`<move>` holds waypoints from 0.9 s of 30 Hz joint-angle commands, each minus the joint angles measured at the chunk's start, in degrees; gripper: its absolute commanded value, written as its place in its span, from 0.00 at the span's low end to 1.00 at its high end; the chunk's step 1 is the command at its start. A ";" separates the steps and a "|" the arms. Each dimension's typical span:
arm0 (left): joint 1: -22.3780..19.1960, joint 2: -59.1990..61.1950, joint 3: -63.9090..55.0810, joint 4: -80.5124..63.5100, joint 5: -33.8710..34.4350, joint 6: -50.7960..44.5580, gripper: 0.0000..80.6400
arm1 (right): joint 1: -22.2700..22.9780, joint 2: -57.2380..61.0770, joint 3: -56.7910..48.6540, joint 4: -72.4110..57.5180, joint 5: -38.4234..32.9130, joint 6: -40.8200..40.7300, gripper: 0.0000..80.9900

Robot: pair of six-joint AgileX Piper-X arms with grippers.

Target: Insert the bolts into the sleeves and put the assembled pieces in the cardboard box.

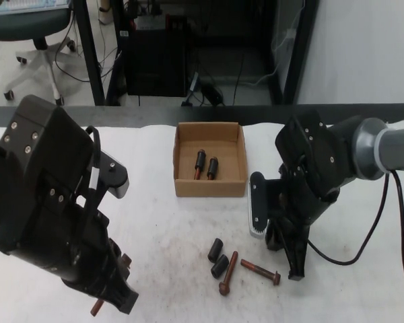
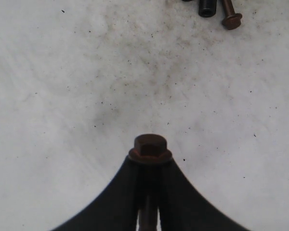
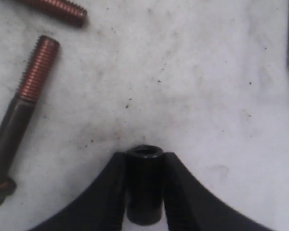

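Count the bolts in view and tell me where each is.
5. Two bolts lie in the cardboard box, each inside a sleeve; two lie loose on the bench; one is clamped in the left gripper. The arms may hide others.

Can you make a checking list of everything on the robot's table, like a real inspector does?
Surface: white bench cover, speckled with dark smudges.
Job's things: the cardboard box holds two assembled pieces; two loose sleeves and two loose bolts lie in front of it.
Clutter: nothing seen.
Grippers: left gripper shut on a bolt; right gripper shut on a sleeve.
Cables: a black cable trails from the right arm over the bench.
Surroundings: office chair and dark frames behind the bench.
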 commanded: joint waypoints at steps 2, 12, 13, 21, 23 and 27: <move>0.15 -0.88 -0.27 0.15 -0.26 0.60 0.00 | -0.43 1.24 0.77 2.86 2.02 -2.07 0.32; 0.15 -0.88 -0.27 -1.94 -0.32 0.60 0.00 | 0.86 1.24 0.77 6.31 8.08 8.27 0.01; 0.15 -0.88 -0.27 -2.10 -0.32 0.60 0.00 | 1.28 1.09 0.77 6.61 7.82 11.18 0.01; 0.15 -0.88 -0.27 -2.87 -0.32 0.60 0.00 | 6.45 0.00 0.77 12.69 -0.65 32.63 0.01; 0.15 -0.88 -0.27 -2.85 -0.32 0.49 0.00 | 7.04 0.03 0.77 13.72 -7.41 37.46 0.01; 0.15 -0.88 -0.27 -2.85 -0.32 0.13 0.00 | 7.27 0.03 0.77 12.35 -10.80 42.75 0.01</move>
